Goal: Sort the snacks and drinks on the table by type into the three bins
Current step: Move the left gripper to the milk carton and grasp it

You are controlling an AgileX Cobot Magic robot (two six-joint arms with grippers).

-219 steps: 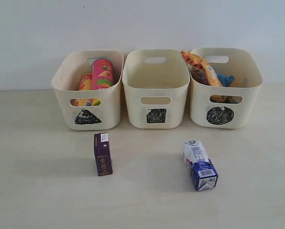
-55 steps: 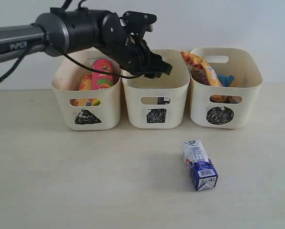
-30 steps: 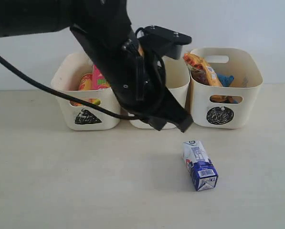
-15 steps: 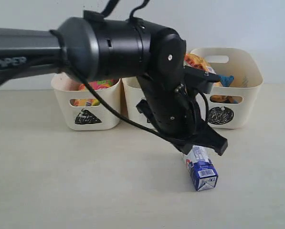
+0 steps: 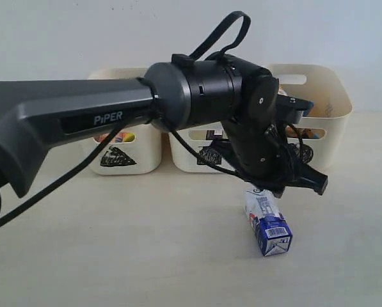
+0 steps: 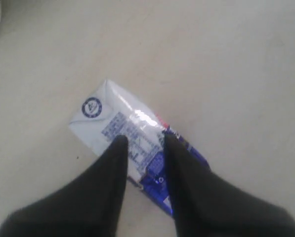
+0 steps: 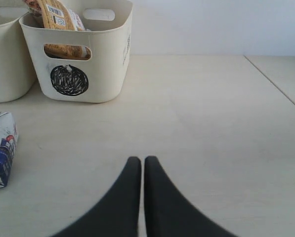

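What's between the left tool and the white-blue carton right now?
Nothing visible. The left tool hangs over the white-blue carton, jaws open, with no other object between them in the left wrist view.

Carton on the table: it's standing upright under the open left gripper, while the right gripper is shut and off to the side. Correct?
Not quite. The carton is lying on its side on the table, not standing upright; the left wrist view shows its long face turned up. The rest holds: the left gripper is over it with jaws open, and the right gripper is shut, off to the side.
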